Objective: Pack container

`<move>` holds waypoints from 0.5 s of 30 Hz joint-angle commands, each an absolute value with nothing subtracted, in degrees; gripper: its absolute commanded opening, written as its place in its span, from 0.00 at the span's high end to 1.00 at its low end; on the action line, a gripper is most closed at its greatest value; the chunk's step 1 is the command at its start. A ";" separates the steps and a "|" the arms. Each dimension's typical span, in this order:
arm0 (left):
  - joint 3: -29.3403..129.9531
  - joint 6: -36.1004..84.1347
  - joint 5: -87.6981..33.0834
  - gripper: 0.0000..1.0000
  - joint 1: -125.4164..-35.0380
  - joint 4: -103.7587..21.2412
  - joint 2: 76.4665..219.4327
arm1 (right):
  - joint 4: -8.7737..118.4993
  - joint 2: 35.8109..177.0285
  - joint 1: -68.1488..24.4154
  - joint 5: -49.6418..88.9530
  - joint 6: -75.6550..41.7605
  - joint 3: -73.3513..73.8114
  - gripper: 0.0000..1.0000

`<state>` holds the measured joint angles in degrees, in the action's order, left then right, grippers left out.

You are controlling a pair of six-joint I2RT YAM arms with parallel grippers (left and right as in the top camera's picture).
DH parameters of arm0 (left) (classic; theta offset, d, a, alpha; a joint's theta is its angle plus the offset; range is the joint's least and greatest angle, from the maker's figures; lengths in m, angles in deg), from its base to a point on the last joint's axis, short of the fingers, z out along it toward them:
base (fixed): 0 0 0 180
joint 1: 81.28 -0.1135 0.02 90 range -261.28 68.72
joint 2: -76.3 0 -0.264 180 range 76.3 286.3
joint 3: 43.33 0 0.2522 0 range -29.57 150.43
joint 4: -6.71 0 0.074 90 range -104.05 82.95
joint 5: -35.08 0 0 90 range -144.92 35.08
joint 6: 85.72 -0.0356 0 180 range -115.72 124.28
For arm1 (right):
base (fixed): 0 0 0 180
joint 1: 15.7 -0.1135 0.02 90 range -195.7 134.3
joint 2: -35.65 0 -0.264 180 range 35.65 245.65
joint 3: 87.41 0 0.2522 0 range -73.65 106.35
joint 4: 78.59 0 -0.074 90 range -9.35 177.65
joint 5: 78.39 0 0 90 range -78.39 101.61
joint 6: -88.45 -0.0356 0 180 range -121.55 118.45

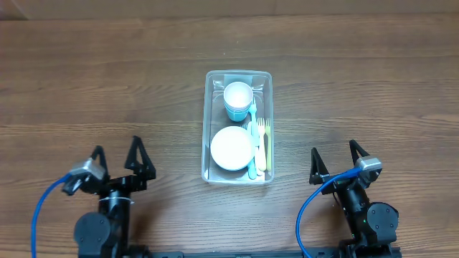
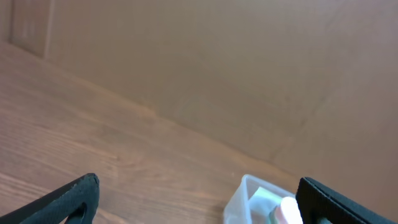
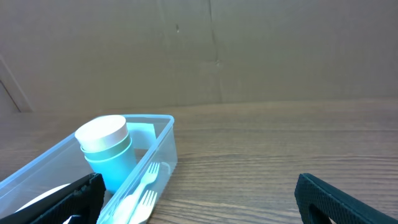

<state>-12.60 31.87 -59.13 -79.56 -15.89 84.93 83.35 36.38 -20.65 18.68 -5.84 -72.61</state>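
The clear rectangular container (image 1: 208, 122) stands at the table's middle. Inside it are a stack of teal and white cups (image 1: 237, 101) at the far end, a round bowl (image 1: 231, 148) at the near end, and plastic forks (image 1: 262, 143) along its right wall. My left gripper (image 1: 115, 159) is open and empty, near the front edge to the container's left. My right gripper (image 1: 336, 159) is open and empty, to its right. The right wrist view shows the container (image 3: 163, 143), cups (image 3: 106, 149) and forks (image 3: 140, 190). The left wrist view shows a container corner (image 2: 244, 190).
The wooden table (image 1: 93, 79) stretches round the container on all sides. A brown cardboard wall (image 3: 249, 50) stands behind the table's far edge. Blue cables (image 1: 43, 208) run from both grippers toward the front edge.
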 commanded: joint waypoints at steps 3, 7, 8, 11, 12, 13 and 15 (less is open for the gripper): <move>-20.51 24.95 -56.36 0.00 -80.22 -10.25 80.23 | 83.66 35.81 -20.46 18.53 -6.13 -73.20 0.00; -23.42 22.89 -55.68 0.00 -81.24 -8.24 79.11 | 83.66 35.81 -20.46 18.53 -6.11 -73.20 0.00; -23.94 22.89 -55.13 0.00 -81.70 -8.27 79.11 | 83.66 35.81 -20.46 18.53 -6.11 -73.20 0.00; -25.03 22.15 -53.60 0.00 -82.97 -8.29 79.11 | 83.66 35.81 -20.46 18.51 -6.13 -73.20 0.00; -25.14 21.58 -53.32 0.00 -83.28 -8.29 79.11 | 83.66 35.81 -20.46 18.51 -6.13 -73.20 0.00; -25.25 20.82 -53.12 0.00 -83.56 -8.29 79.11 | 83.66 35.81 -20.46 18.53 -6.11 -73.20 0.00; -25.34 16.73 -53.16 0.00 -83.95 -8.46 79.11 | 83.66 35.81 -20.46 18.53 -6.13 -73.20 0.00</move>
<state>-24.90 23.07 -54.85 -83.04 -8.72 79.83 83.35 36.38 -20.65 18.68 -5.84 -72.61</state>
